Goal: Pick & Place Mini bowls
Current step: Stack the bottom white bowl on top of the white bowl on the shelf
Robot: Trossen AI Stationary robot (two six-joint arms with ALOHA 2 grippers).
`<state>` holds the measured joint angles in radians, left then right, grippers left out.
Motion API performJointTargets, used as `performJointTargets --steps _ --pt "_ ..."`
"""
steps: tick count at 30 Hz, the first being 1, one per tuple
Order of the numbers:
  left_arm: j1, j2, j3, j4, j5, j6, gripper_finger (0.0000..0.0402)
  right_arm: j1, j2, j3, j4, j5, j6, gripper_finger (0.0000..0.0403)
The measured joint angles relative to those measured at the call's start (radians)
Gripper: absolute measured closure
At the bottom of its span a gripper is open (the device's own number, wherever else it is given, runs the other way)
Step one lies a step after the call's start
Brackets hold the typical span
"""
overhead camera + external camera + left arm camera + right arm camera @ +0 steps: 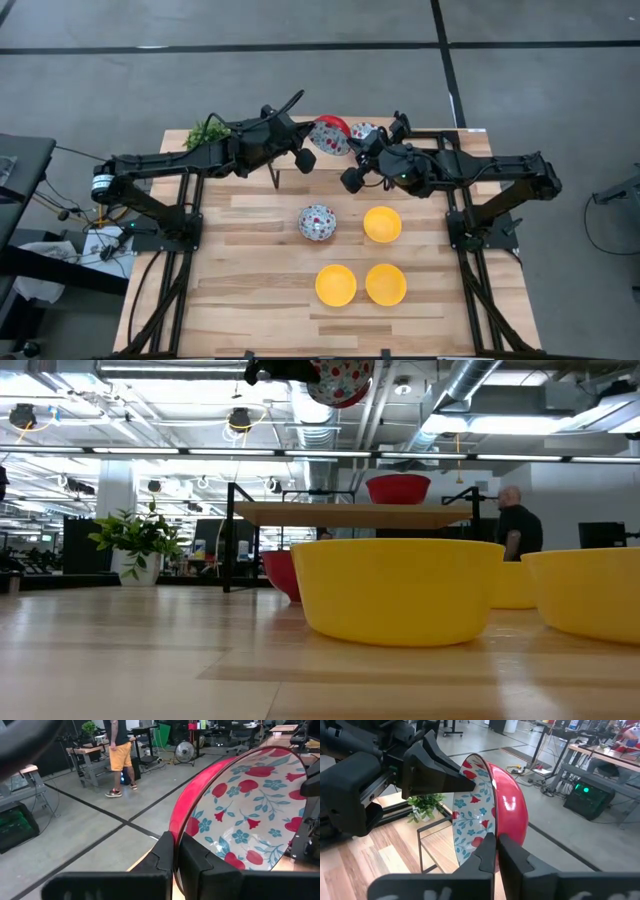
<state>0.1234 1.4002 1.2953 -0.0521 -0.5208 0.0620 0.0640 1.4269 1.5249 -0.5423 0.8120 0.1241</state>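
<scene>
Both arms are up at the back edge of the table (250,215) and they're sharing 1 floral bowl (330,135) in mid-air. It's tipped on its side, red outside, flowers inside. The left gripper (175,857) is clenched on its rim, and the right gripper (496,851) is pinched on the rim too. Another floral bowl (364,131) sits right by the right arm. Lower down there's 1 floral bowl (317,222) and 3 yellow bowls (382,224) resting on the wood.
</scene>
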Motion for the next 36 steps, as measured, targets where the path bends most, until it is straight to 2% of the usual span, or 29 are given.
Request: performJointTargets --steps 12,21,26,31,36 --pt "-0.001 0.000 0.000 0.005 0.009 0.001 0.0394 0.000 -0.001 0.000 0.002 -0.021 0.000 0.0393" --pt "-0.003 0.000 0.000 0.007 0.018 0.002 0.0394 -0.001 0.000 0.000 0.008 -0.046 0.059 0.0307" --pt "-0.004 0.000 0.000 0.009 0.023 0.000 0.0394 -0.006 0.001 0.000 0.012 -0.035 0.060 0.0278" --pt "-0.005 0.000 0.000 0.014 0.034 -0.021 0.0394 -0.028 0.002 0.000 0.028 -0.029 0.061 0.0278" --pt "-0.005 0.000 0.000 0.016 0.041 -0.029 0.0394 -0.045 0.002 0.000 0.028 -0.021 0.063 0.0307"
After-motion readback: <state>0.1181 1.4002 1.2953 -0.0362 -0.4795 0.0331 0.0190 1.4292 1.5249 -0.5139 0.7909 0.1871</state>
